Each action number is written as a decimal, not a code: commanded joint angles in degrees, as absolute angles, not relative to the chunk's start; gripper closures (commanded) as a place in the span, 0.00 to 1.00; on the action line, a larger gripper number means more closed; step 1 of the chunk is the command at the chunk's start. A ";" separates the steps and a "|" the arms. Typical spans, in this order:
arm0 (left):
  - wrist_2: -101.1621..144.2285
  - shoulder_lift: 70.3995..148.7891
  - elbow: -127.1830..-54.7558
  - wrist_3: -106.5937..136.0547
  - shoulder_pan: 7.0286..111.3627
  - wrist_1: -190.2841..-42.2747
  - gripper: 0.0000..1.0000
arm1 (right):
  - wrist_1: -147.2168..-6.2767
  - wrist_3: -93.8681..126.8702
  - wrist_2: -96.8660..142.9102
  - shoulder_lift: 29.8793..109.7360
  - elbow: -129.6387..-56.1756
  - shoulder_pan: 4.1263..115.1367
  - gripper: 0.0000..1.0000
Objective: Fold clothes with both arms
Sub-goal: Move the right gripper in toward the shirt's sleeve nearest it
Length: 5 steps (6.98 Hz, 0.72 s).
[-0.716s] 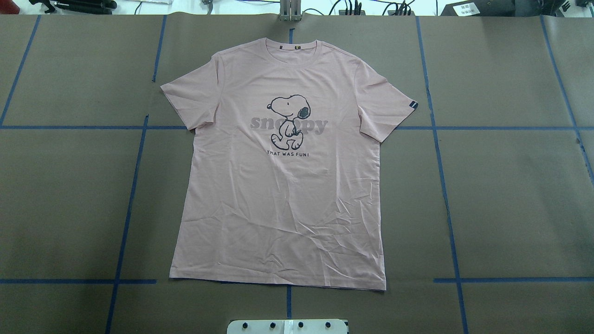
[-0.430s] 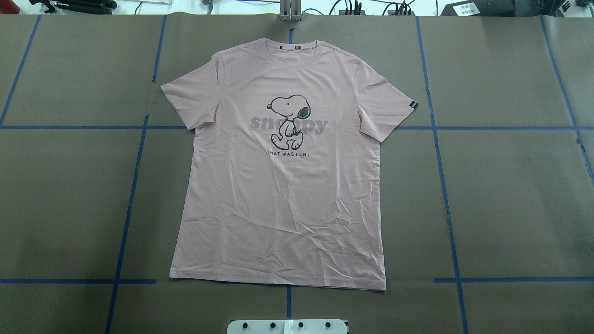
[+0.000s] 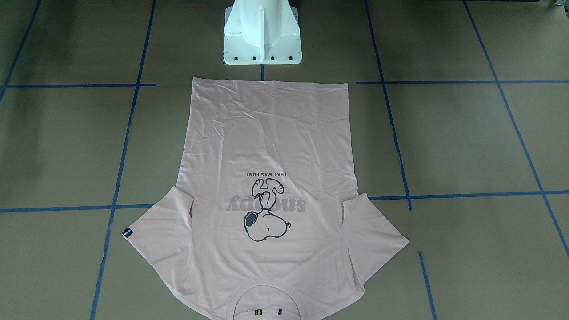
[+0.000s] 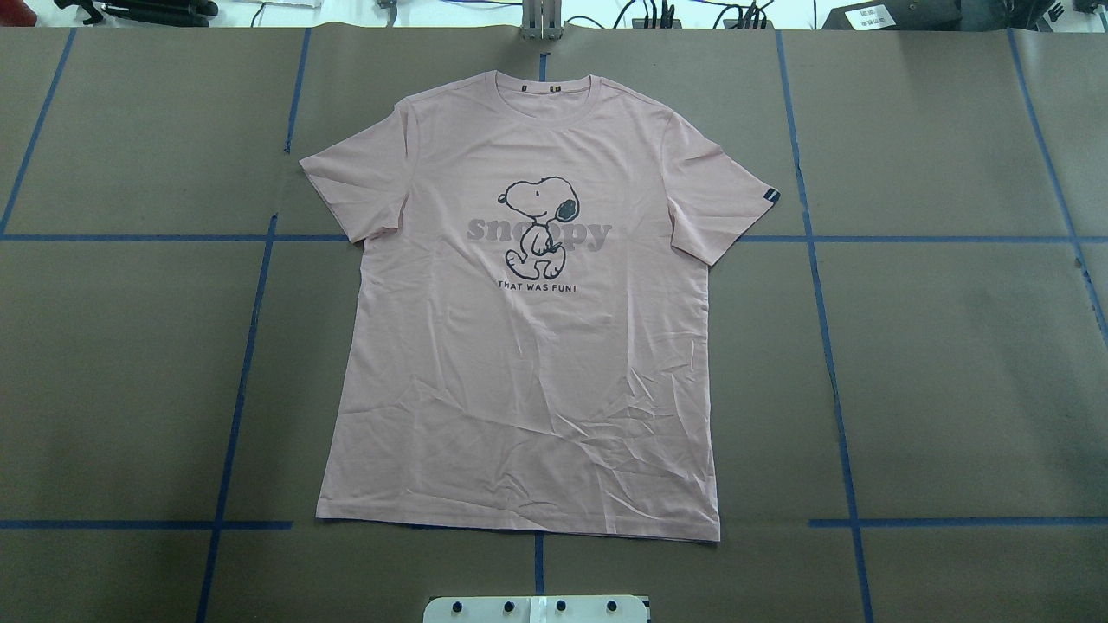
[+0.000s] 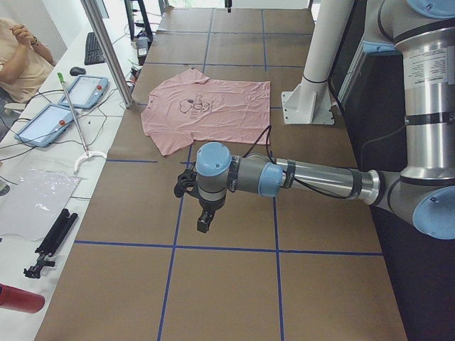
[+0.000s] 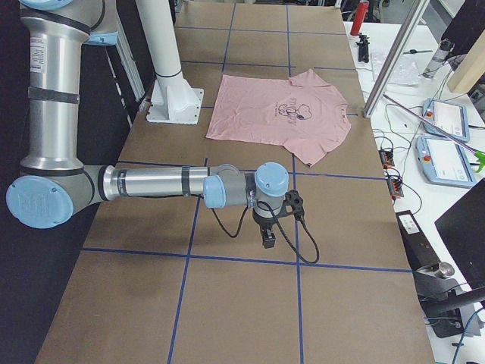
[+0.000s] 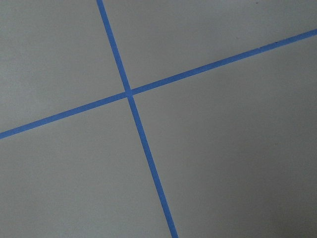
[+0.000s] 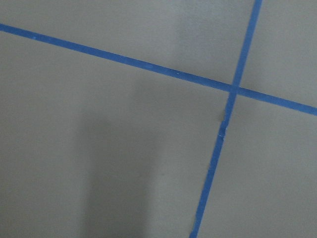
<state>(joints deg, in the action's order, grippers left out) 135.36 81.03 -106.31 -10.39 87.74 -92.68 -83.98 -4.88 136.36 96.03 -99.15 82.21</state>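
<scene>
The pale pink T-shirt [image 4: 528, 363] lies flat and spread out, print side up, with its collar at the table's far edge and its hem near the robot base; it also shows in the front-facing view [image 3: 266, 142] and both side views [image 5: 213, 106] [image 6: 280, 114]. The dark sleeve tag [image 4: 771, 196] is on the sleeve to the overhead view's right. My left gripper [image 5: 204, 222] hangs over bare table far from the shirt; I cannot tell if it is open or shut. My right gripper [image 6: 267, 236] hangs likewise at the other end; I cannot tell its state. Both wrist views show only brown paper and blue tape.
The table is covered in brown paper with a blue tape grid [image 4: 822, 285]. The white pedestal base [image 3: 262, 35] stands just behind the hem. A side bench holds teach pendants [image 5: 85, 91] and tools, with a person [image 5: 18, 50] seated there. A metal post [image 6: 383, 61] stands by the collar edge.
</scene>
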 commanded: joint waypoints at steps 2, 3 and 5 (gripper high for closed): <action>135.62 81.82 -105.91 -10.46 87.71 -93.08 0.00 | -70.28 7.54 137.64 89.78 -98.71 70.61 0.00; 135.44 81.83 -105.91 -10.28 87.71 -93.16 0.00 | -66.31 22.00 134.07 81.73 -94.96 65.79 0.00; 135.35 81.83 -105.74 -10.46 87.71 -93.25 0.00 | -59.27 46.65 122.67 73.34 -90.12 56.46 0.00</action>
<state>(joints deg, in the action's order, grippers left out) 135.44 81.79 -105.92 -10.38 87.71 -93.21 -63.76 31.07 129.47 79.32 -93.65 61.97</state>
